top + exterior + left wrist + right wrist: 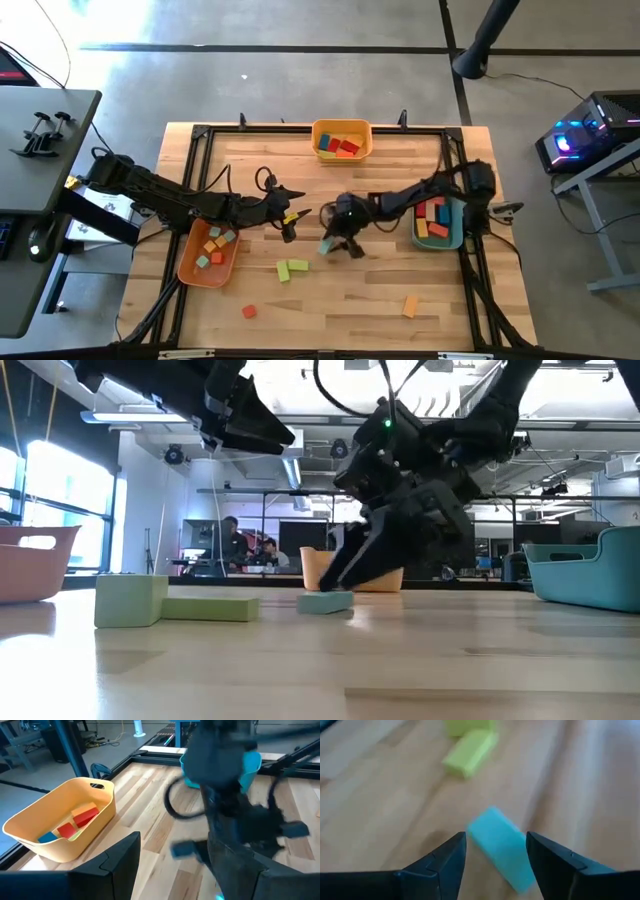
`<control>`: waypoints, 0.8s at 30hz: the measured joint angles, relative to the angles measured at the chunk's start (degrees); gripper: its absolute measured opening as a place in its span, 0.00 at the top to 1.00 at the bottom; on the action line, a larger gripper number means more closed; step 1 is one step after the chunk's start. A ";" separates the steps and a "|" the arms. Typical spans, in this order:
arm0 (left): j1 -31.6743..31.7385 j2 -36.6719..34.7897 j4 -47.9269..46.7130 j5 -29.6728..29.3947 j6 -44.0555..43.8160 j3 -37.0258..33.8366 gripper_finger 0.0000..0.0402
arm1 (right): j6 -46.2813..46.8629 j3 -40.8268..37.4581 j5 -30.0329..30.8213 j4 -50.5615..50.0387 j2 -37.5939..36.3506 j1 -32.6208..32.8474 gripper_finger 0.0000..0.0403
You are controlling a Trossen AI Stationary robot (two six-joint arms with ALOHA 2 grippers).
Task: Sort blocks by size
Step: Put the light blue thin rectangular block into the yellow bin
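yellow plastic tray (342, 152) at the wooden table's (400, 320) far edge, orange tray (190, 268) at its left edge, teal tray (446, 240) at its right edge; teal block (326, 245) mid-table

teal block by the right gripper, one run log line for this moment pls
right gripper open, straddling teal block on table | not yet gripped | left gripper open, raised above table

Teal block (502, 847) between dark fingers (442, 862), two light green blocks (292, 268), orange block (410, 305), red block (249, 312), yellow tray (342, 128), orange tray (190, 268), teal tray (440, 240), pale striped wood table (350, 300)
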 joint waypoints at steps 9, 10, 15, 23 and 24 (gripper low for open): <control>0.00 0.00 -1.00 0.02 0.00 0.00 0.46 | -4.49 -0.71 4.84 -2.64 -5.44 -1.24 0.49; 0.00 0.00 -1.00 0.02 0.02 0.00 0.46 | -5.92 -0.71 4.84 -2.26 -4.91 -1.20 0.49; 0.02 0.00 -0.97 0.02 0.02 0.00 0.46 | -10.69 -0.71 4.60 2.94 -1.14 -1.20 0.49; 0.02 0.00 -0.96 0.02 0.02 0.00 0.46 | -9.66 -0.03 5.41 2.04 0.77 -3.18 0.40; 0.02 0.00 -0.96 0.02 0.02 0.00 0.46 | -9.69 -0.01 5.42 1.82 0.77 -3.49 0.38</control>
